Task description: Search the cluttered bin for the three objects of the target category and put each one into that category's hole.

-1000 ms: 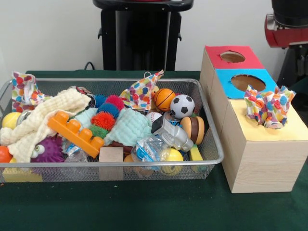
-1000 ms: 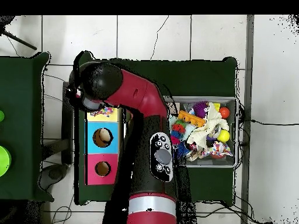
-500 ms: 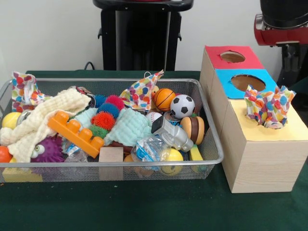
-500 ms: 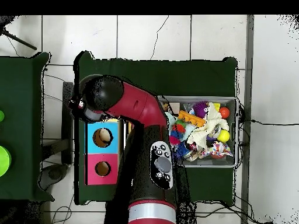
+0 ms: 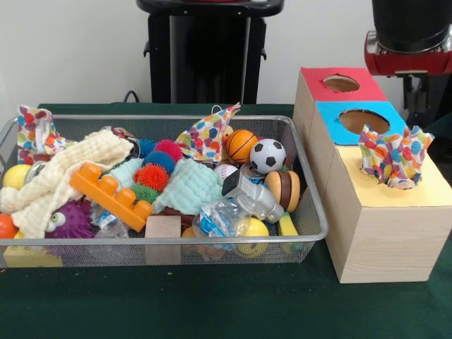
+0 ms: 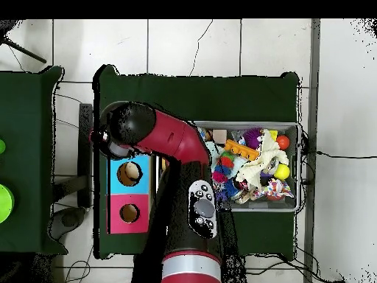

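Observation:
The wire mesh bin [image 5: 311,185] holds a pile of toys. One polka-dot cloth [image 5: 34,131] hangs over its far left rim. A second polka-dot cloth [image 5: 207,135] stands up at the back middle, beside the basketball. A third polka-dot cloth [image 5: 394,158] sticks out of the hole in the yellow surround [image 5: 431,192] of the wood-grain box. My arm's red and black end [image 5: 408,42] is above and behind the box. My gripper [image 5: 421,102] shows only as a dark shape below it. In the overhead view the arm [image 6: 158,133] covers the yellow hole.
The blue-surrounded hole [image 5: 364,121] and the red-surrounded hole [image 5: 341,83] lie behind the yellow one. In the bin are a cream waffle cloth [image 5: 60,176], a mint waffle cloth [image 5: 187,185], an orange brick [image 5: 111,195], a soccer ball [image 5: 268,155] and a wooden block [image 5: 163,229].
The arm's end has moved left in the front view, toward the yellow hole. The polka-dot cloth stays in the hole. The bin's contents have not moved.

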Tool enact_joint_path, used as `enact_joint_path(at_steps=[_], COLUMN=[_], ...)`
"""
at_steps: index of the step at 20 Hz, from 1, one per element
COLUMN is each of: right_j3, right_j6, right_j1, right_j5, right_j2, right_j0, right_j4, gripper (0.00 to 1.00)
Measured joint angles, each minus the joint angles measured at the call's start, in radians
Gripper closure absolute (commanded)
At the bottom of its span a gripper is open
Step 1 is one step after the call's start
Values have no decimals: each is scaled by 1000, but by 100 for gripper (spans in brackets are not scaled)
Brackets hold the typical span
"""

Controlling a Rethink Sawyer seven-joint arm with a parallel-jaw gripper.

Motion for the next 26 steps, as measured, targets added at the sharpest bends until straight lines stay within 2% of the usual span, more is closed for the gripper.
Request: enact_joint_path(at_steps=[6, 12, 26], right_j3=[7, 6, -71], right_j6=[0, 0, 0], right_j1=[34, 94, 133], right_j5=[-67, -79, 2], right_j2=[0, 0, -2], right_j0=[9, 23, 26], right_j4=[-47, -88, -102], gripper=[100, 100, 100])
